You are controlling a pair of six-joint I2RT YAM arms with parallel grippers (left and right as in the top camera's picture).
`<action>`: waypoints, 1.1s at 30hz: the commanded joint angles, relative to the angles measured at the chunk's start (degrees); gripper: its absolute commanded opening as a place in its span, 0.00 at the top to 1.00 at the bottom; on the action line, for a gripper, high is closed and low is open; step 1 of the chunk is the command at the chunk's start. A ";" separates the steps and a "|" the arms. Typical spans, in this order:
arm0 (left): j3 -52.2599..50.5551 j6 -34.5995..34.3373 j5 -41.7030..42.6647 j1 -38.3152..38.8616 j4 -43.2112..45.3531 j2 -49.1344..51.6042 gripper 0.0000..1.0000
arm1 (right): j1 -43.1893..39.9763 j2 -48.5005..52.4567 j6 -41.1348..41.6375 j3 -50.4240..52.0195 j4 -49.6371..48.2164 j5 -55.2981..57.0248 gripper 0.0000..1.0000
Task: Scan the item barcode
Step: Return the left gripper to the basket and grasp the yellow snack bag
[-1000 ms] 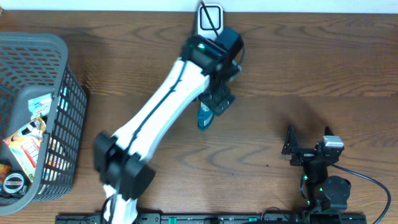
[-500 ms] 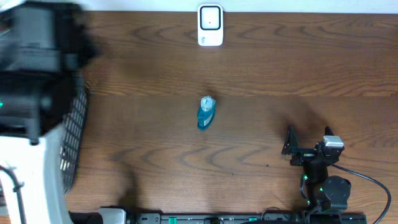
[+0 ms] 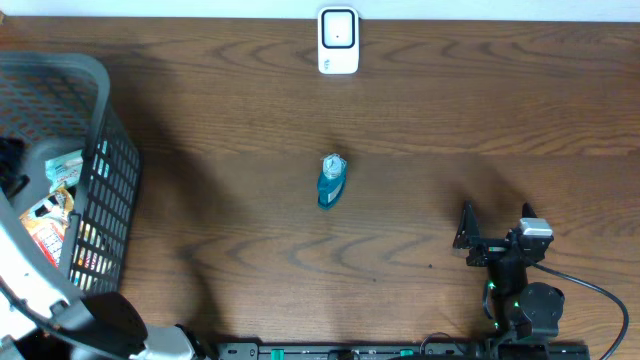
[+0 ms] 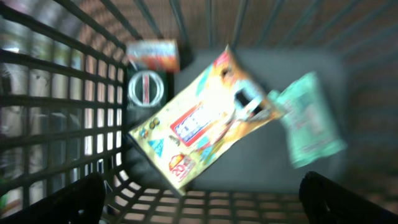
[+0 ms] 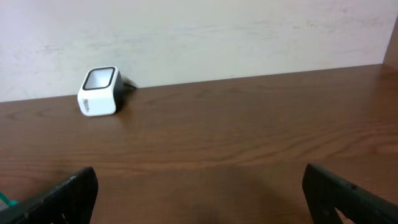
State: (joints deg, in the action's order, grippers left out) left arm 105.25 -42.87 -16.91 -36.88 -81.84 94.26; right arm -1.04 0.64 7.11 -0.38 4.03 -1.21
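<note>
I see the small blue packet [image 3: 332, 181] lying central on the brown wooden desk [image 3: 520, 110], with the white box scanner [image 3: 338, 41] at twelve o'clock. My left claw [image 4: 202, 196] hangs released over the grey mesh basket [image 3: 105, 190] at nine; my right claw [image 3: 466, 232] rests released at five.

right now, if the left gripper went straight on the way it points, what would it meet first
Probably the yellow snack packet in the basket: it lies mid-view, ahead of the open left gripper. The picture is blurred, so depth is uncertain.
</note>
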 commanded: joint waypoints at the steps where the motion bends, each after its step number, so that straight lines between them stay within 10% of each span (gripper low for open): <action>1: -5.25 11.78 6.82 -1.09 1.07 2.32 0.02 | 1.11 -0.26 -0.52 0.07 0.24 0.44 0.01; 26: -23.52 16.26 -1.20 -1.09 16.74 24.59 0.00 | 1.14 -0.26 -0.52 0.07 0.24 0.44 0.01; 33: -32.24 16.28 2.93 -1.11 24.33 24.59 0.67 | 1.11 -0.26 -0.55 0.07 0.24 0.44 0.01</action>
State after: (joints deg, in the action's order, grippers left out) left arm 78.26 -26.74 -18.15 -37.32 -58.41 114.13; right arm -1.04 0.64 7.11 -0.38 4.03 -1.23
